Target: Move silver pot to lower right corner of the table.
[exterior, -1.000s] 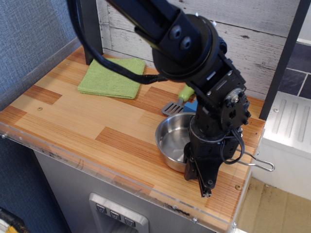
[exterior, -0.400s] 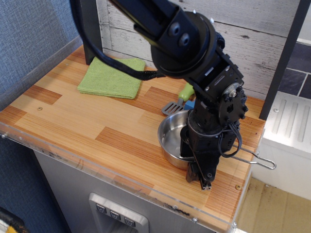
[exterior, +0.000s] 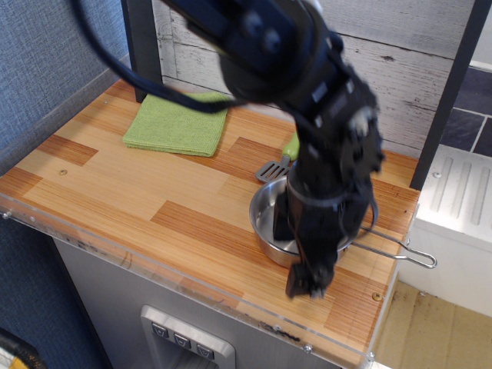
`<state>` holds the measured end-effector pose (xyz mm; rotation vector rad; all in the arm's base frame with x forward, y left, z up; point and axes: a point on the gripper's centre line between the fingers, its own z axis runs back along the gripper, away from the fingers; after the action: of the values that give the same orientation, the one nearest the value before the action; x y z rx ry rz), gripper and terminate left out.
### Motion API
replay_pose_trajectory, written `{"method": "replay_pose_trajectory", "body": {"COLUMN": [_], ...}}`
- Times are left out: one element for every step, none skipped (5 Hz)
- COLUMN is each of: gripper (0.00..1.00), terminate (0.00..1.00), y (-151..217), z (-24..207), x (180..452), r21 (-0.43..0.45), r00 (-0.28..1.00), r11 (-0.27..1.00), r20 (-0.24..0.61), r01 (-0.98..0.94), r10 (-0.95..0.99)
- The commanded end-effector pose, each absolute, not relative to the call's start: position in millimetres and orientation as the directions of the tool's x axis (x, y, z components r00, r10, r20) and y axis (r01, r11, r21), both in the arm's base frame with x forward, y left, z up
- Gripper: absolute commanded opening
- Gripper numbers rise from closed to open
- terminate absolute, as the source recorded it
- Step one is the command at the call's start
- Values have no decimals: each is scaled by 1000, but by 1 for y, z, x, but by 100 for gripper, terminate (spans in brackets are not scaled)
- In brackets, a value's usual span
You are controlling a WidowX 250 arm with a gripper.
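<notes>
Silver pot [exterior: 270, 227] sitting on the table [exterior: 115, 192] toward its front right corner, round bowl partly hidden behind the black arm. Thin wire loop handle [exterior: 400, 255] sticking out from the pot's right side, past the table's right edge and out over the floor.

Gripper [exterior: 307, 283] smeared by motion blur, hanging just in front of the pot's near rim, tip low over the wood between the pot and the clear edge strip [exterior: 154, 265]. Jaws too blurred to read, so cannot tell how wide they stand; nothing held. Contact with the pot rim unclear.

Just behind the pot, touching or nearly touching its far rim: grey spatula [exterior: 270, 171] blade, its green handle mostly hidden by the arm. Well behind and to the left of the pot, a folded green cloth [exterior: 177, 124] lying flat near the whitewashed plank wall [exterior: 415, 69]. Left of the pot, bare striped boards running to the table's left edge.
</notes>
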<state>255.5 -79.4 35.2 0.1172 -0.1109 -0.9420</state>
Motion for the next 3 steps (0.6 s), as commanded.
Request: {"method": "replay_pose_trajectory", "body": {"gripper": [100,100,100], "terminate": [0,0,0], "y": [-72,-66,-59], "z": [100,121,129], "x": [254,251,247], "r21": [229,236,211], "r00": [593,619,634], "r11": [613,643,683], "r20": [157,173,259], "r01": [756,729,699], "r10": [-790,-766,-729]}}
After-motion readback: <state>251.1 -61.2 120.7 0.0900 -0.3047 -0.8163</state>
